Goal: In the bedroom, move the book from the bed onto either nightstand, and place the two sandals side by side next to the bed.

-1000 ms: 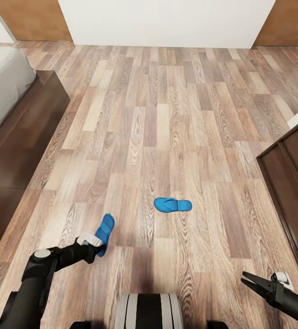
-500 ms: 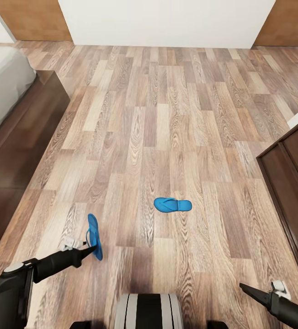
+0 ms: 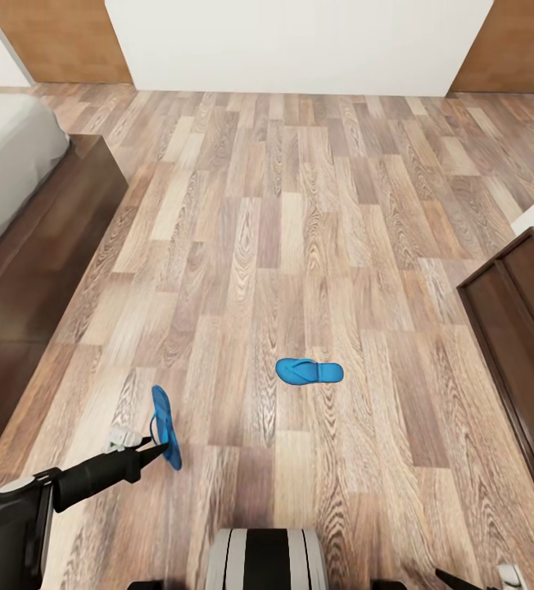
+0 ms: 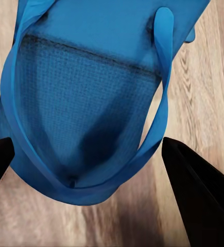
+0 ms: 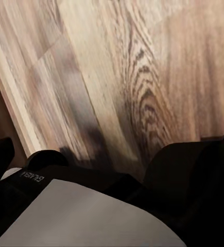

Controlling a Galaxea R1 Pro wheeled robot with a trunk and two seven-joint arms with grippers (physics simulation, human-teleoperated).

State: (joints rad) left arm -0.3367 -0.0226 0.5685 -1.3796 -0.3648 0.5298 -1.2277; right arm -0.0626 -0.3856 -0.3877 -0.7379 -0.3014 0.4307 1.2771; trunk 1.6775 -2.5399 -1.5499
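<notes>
**Mia:** Look, the left tool (image 3: 159, 447) has one blue sandal (image 3: 165, 426) pinched by its end. The sandal stands up on its edge, just off the floor (image 3: 300, 246) or maybe touching it. I can't tell which.

**Ben:** In the left wrist view the two dark fingers (image 4: 194, 190) sit on each side of that sandal's sole (image 4: 81, 118), closed onto it. Where is the other sandal (image 3: 309, 370)?

**Mia:** It lies flat on the floor, out in the middle, well apart from the held one. The bed (image 3: 13, 164) is over on the left side, with its dark wood frame (image 3: 46, 254) running along the floor.

**Ben:** And the right tool?

**Mia:** Just a tiny bit of it pokes in at the bottom corner (image 3: 504, 574). I can't tell if it is wide or narrow. I can't spot the book.

**Ben:** So what should the left arm do well now?

**Mia:** I think it should carry the sandal near the bed frame and lay it flat, strap side up, before letting go. If it lets go while the sandal stands on its edge, it may flop over any which way. It should leave room beside it for the second sandal.
</notes>
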